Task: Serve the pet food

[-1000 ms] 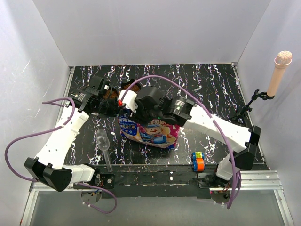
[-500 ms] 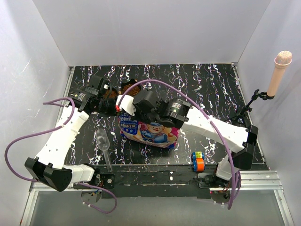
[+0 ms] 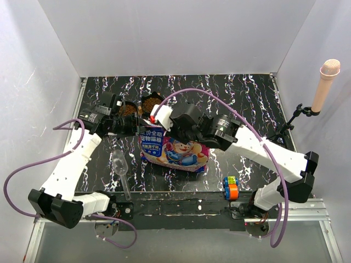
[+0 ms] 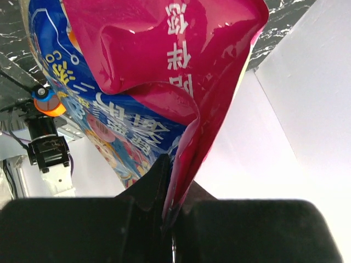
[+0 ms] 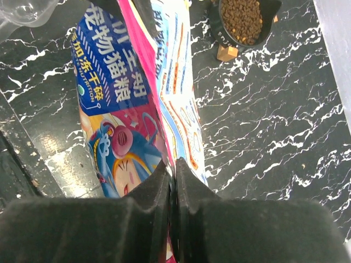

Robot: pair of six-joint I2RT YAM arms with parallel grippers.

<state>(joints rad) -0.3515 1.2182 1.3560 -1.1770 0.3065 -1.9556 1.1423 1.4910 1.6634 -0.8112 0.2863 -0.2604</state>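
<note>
The glossy magenta-and-blue pet food bag (image 3: 174, 149) stands tilted at the table's centre. It fills the left wrist view (image 4: 159, 60) and shows in the right wrist view (image 5: 137, 104). My left gripper (image 4: 174, 181) is shut on the bag's magenta edge, at its upper left corner (image 3: 135, 126). My right gripper (image 5: 173, 164) is shut on another edge of the bag near its top (image 3: 151, 120). Dark-brown kibble (image 5: 241, 19) fills a black bowl (image 5: 270, 16) beyond the bag, also seen from above (image 3: 128, 110). More kibble (image 3: 155, 102) shows by the bag's top.
A clear plastic scoop (image 3: 122, 164) lies front-left of the bag, its bowl in the right wrist view (image 5: 24, 11). A small wooden block (image 5: 226, 52) sits by the bowl. Colourful toy blocks (image 3: 230, 187) sit at the front edge. A microphone (image 3: 326, 82) stands at right.
My right arm has swung its forearm out to the right and my left gripper has stayed nearly in place. The left stays shut on the bag, and the right has just closed on it.
</note>
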